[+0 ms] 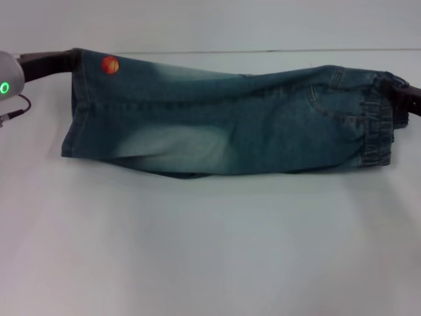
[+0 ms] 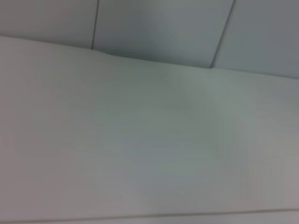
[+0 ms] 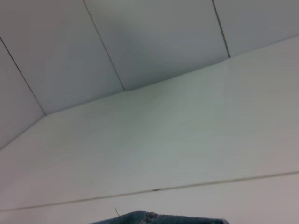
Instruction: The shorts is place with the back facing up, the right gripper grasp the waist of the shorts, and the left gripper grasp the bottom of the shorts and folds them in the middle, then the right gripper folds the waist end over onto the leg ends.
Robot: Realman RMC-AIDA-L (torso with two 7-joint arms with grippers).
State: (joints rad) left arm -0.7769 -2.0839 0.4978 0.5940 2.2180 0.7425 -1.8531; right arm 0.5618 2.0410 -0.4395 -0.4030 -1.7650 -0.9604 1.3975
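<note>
The soft, limp blue denim shorts [image 1: 230,118] are hanging across the frame's middle, both black grippers, left [image 1: 66,60] and right [image 1: 402,99], seemingly pinching hem and waistband corners, the best holds.

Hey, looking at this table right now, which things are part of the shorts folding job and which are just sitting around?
Part of the job:
- denim shorts
- left gripper at the leg end
- right gripper at the waist

Just there:
- white table
- orange patch on the shorts
</note>
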